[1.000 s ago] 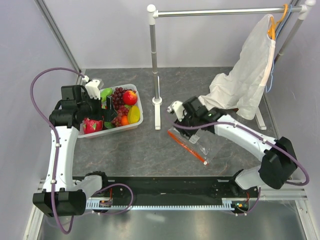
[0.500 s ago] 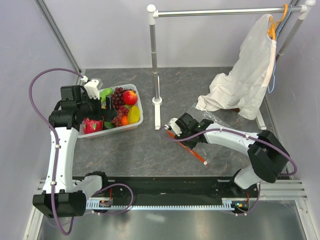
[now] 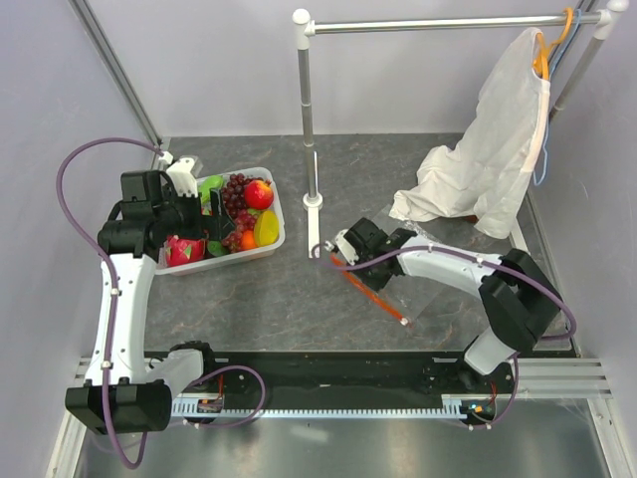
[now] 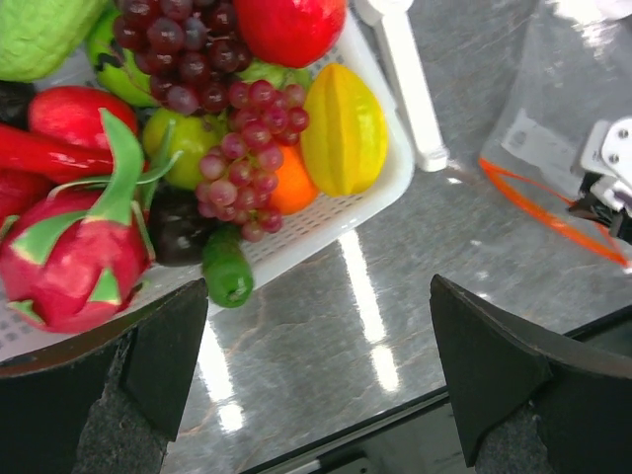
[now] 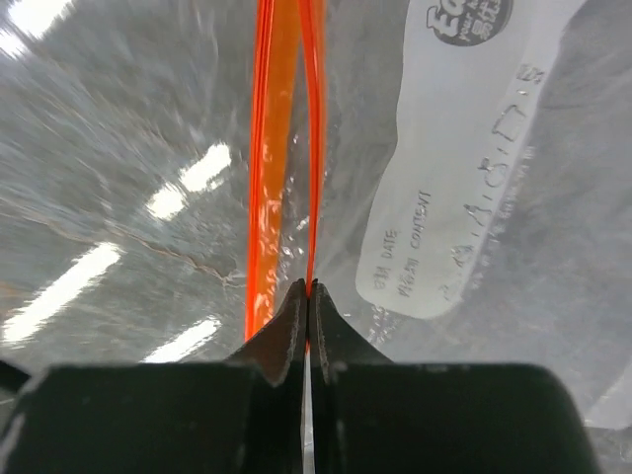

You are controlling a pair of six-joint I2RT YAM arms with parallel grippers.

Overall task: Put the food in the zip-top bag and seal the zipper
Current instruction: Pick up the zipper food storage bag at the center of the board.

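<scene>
The food (image 3: 244,209) lies piled in a white slotted basket (image 3: 274,244) at the left: red apple, purple grapes (image 4: 237,128), a yellow piece (image 4: 344,128), a pink dragon fruit (image 4: 69,262). My left gripper (image 4: 321,375) hangs open over the basket, holding nothing. The clear zip-top bag (image 3: 423,284) lies flat at centre right. Its orange zipper (image 3: 373,294) runs diagonally. My right gripper (image 5: 309,296) is shut on one lip of the zipper (image 5: 314,148) near its middle; the other lip (image 5: 269,148) lies beside it.
A white garment cover (image 3: 488,149) hangs from the rail at the back right. The rail's post (image 3: 309,110) stands on a base (image 3: 314,214) between basket and bag. The bag's white label (image 5: 464,197) lies right of the pinched strip.
My right gripper has come down near the zipper's middle and closed on the orange strip. The left arm has not moved.
</scene>
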